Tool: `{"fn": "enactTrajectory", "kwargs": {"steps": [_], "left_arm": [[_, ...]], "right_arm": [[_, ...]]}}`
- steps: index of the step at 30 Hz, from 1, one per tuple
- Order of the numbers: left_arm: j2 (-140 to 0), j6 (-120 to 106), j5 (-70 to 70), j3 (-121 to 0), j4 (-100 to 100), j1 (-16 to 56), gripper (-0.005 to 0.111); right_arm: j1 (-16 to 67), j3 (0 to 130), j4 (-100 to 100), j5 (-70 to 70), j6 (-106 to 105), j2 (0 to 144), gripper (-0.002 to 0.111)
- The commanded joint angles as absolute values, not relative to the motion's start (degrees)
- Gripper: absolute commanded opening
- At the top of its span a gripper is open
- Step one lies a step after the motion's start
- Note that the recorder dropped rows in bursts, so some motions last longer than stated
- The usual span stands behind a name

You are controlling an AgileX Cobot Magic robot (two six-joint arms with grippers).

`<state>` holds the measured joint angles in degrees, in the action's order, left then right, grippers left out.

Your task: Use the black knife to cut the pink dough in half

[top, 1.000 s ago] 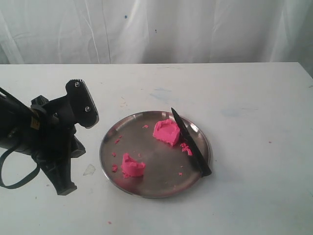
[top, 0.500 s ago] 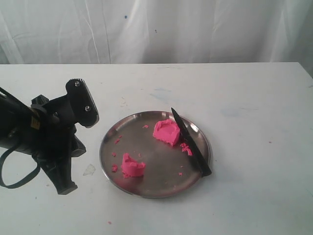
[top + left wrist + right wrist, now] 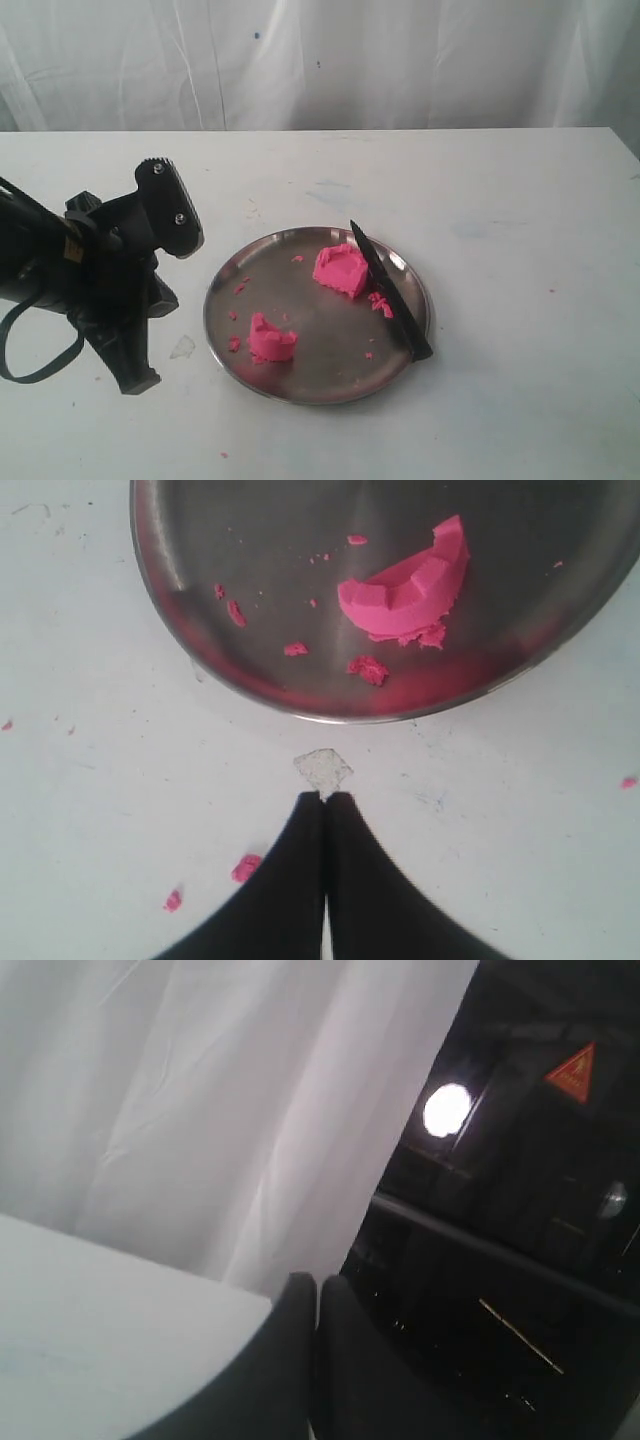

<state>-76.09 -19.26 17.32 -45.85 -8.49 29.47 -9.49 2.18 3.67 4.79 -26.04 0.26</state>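
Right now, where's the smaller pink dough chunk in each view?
Exterior: smaller dough chunk sits at the lower left of the plate, apart from the knife.
Left wrist: same chunk, inside the plate, near the rim closest to the camera.
Right wrist: not in view.
Shared landmark: the plate's metal rim, seen in the exterior and left wrist views.

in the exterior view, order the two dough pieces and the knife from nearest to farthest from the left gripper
From the left gripper:
1. front dough piece, near left of the plate
2. back dough piece, far side
3. knife, right edge, just beyond that piece
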Motion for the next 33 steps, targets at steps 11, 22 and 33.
{"fn": "enactTrajectory", "kwargs": {"steps": [11,22,33], "left_arm": [[-75.31,-19.03,16.06,-45.44,-7.82,29.95,0.000],[-75.31,-19.03,16.06,-45.44,-7.82,29.95,0.000],[-59.59,-19.03,17.09,-45.30,-7.78,26.75,0.000]], "right_arm": [[-1.58,0.00,-10.81,-18.79,11.87,0.00,0.001],[1.59,0.00,-10.78,-19.30,11.87,0.00,0.001],[1.71,0.00,-10.14,-19.42,11.87,0.00,0.001]]}}
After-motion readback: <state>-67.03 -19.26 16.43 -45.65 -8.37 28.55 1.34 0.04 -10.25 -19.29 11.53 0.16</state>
